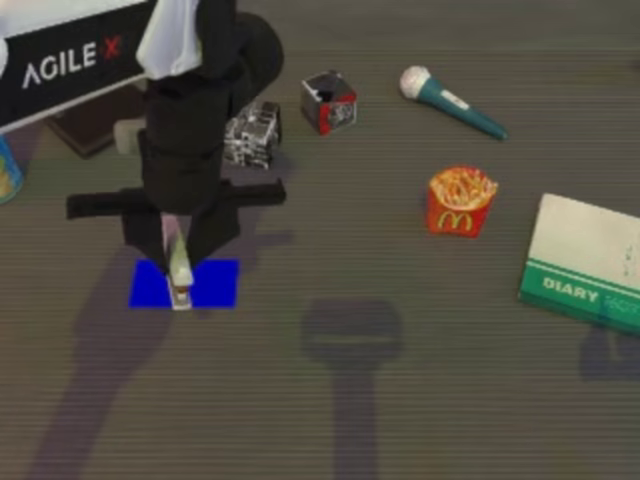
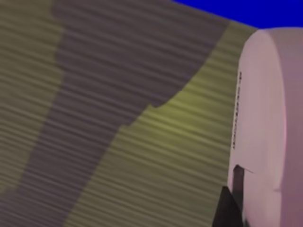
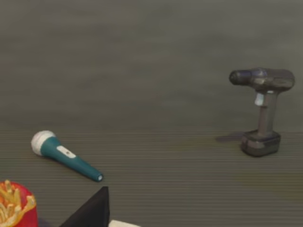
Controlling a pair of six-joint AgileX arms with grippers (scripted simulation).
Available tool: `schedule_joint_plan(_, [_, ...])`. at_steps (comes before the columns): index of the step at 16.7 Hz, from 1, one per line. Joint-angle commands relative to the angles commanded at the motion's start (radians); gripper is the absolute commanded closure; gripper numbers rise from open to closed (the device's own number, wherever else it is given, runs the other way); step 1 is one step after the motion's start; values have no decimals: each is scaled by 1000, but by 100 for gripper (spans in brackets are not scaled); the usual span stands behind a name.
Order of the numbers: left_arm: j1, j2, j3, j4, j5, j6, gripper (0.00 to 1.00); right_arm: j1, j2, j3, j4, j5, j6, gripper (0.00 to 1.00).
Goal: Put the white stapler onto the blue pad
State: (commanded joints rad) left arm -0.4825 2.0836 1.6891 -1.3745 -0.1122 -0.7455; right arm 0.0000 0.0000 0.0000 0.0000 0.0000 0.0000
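On the left side of the counter [image 1: 330,420], my left hand [image 1: 178,262] hangs right over the flat bright blue pad [image 1: 215,285]. It is closed on the small off-white stapler [image 1: 179,275] and holds it by its two long sides. The stapler points away from the arm, with its far end over the pad's near edge. I cannot tell if it touches the pad yet or sits just above it.

I think the stapler is hard and stiff, so it will not bend or squash. It looks smooth, so it could slip if the grip gets loose. It is likely a bit heavy for its size. The middle of its long sides looks like the best place to hold it, so it does not tip.

Close up in the left wrist view, the stapler [image 2: 265,127] is pale, smooth plastic with a rounded end and a thin line of tiny print down one side. It has a dark notch low down.

Farther right lie a white-headed teal microphone [image 1: 452,102], a red box of fries [image 1: 460,200] and a white-and-green diary book [image 1: 585,262].

My right hand shows only in part in the right wrist view, and it holds nothing.
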Motion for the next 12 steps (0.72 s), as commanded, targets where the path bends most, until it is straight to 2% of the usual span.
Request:
schedule_joint_plan(3, [35,25,33,-9,13,-379,100,0,0,0,0,0,0,0])
schedule_joint_plan(6, [71,34,64,9,38,-697,100,0,0,0,0,0,0,0])
schedule_joint_plan(9, [104,28,88,44,68,-941,100,0,0,0,0,0,0,0])
schedule_joint_plan(12, [127,14,103,81,94,-1095,100,0,0,0,0,0,0,0])
